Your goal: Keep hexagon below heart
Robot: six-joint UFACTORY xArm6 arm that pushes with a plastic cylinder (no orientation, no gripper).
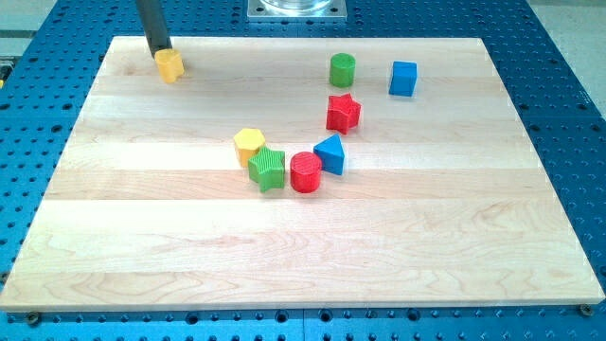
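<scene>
Pale wooden board (pixel 303 246) lies on a blue perforated table (pixel 568 85), and the part of it nearest the view's bottom carries no blocks.

Moving up toward the middle, a cluster of four blocks forms a shallow arc. A green star (pixel 268 169) sits lowest on the view's left of the group, with a red cylinder (pixel 305 172) just beside it on the right. A blue triangle (pixel 330 153) touches the red cylinder's upper right side. The yellow hexagon (pixel 249 144) rests against the green star's upper left, slightly nearer the view's top than the star.

Higher up, a red star (pixel 343 113) stands apart from the cluster, above the blue triangle. Beyond it, a green cylinder (pixel 343 69) sits near the top edge, and a blue cube (pixel 403 78) lies to its right, apart from it.

Far off at the top left corner, the yellow heart (pixel 169 65) sits alone, well apart from all other blocks. My tip (pixel 158 53) touches the heart's upper left side, the dark rod rising out of the top of the view. The arm carries no claw, only this rod. The hexagon lies lower in the view than the heart and well to its right.
</scene>
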